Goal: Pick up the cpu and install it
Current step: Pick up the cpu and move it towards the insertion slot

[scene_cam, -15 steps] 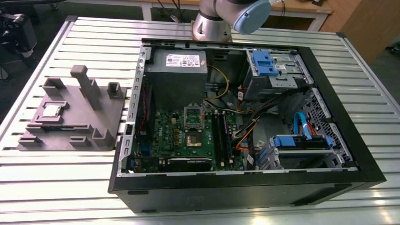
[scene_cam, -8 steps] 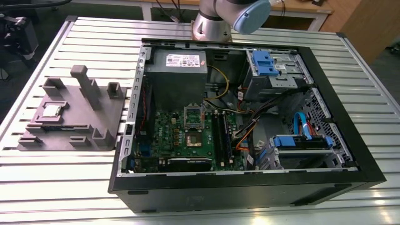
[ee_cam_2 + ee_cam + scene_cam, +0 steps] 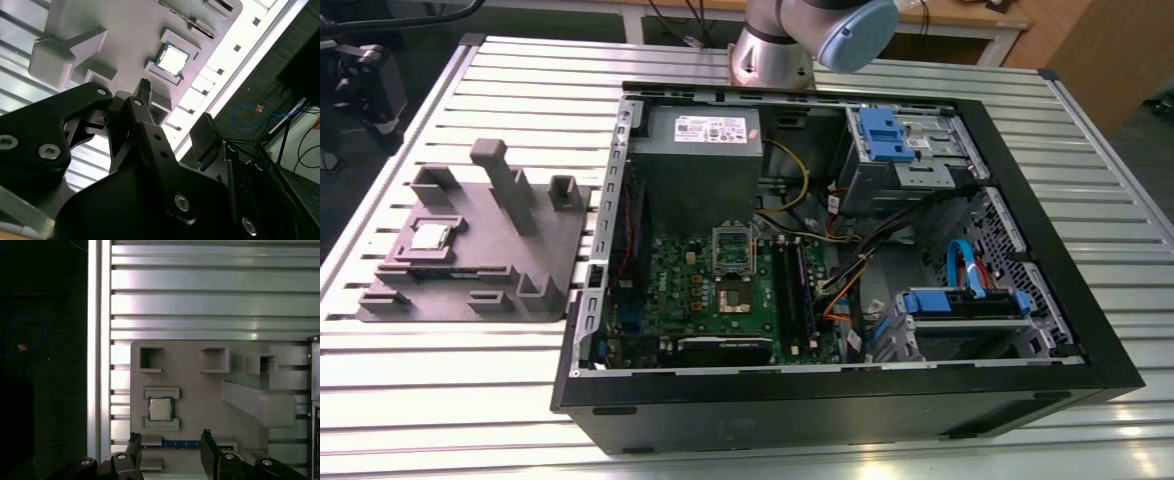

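**Gripper [image 3: 170,442] open above the fixture, the cpu [image 3: 160,409] untouched in its seat.**

At the exterior view's left, a grey fixture block [image 3: 534,262] lies on the slatted metal table [image 3: 454,400], and the cpu rests flat in one of its shallow recesses, metal top up. To the right lies the open computer case [image 3: 854,402]. It holds a grey power supply [image 3: 700,130], a green motherboard [image 3: 680,300] with a silver socket bracket [image 3: 734,247], and a blue-latched drive cage [image 3: 961,305] furthest right. In the first wrist view the two black fingers [image 3: 134,450] stand spread with nothing between them.
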Available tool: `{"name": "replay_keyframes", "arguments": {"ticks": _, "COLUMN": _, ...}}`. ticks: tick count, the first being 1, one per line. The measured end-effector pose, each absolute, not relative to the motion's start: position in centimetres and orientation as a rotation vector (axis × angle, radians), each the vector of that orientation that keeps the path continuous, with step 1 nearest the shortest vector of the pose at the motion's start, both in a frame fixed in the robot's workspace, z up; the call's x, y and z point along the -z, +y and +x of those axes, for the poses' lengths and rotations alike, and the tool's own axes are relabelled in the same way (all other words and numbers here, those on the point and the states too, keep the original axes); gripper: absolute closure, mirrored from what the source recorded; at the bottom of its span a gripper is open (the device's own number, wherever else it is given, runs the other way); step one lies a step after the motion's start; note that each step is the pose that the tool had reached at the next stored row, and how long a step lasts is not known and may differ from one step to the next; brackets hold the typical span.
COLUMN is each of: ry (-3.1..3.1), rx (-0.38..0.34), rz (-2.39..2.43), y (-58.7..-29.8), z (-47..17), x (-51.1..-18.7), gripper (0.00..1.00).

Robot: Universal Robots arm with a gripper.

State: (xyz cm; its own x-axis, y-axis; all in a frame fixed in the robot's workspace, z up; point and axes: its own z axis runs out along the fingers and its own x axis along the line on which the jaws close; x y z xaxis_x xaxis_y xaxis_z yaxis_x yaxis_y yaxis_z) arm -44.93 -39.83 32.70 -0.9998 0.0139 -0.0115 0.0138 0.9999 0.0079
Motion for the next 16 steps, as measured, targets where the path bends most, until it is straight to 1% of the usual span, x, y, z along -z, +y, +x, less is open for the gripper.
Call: {"name": "replay_keyframes", "arguments": {"ticks": 16, "ry": 3.130, "rx": -0.012, "rz": 0.022, "y": -39.8, "z": -44.9, "x": -31.4, "gripper": 0.41}}
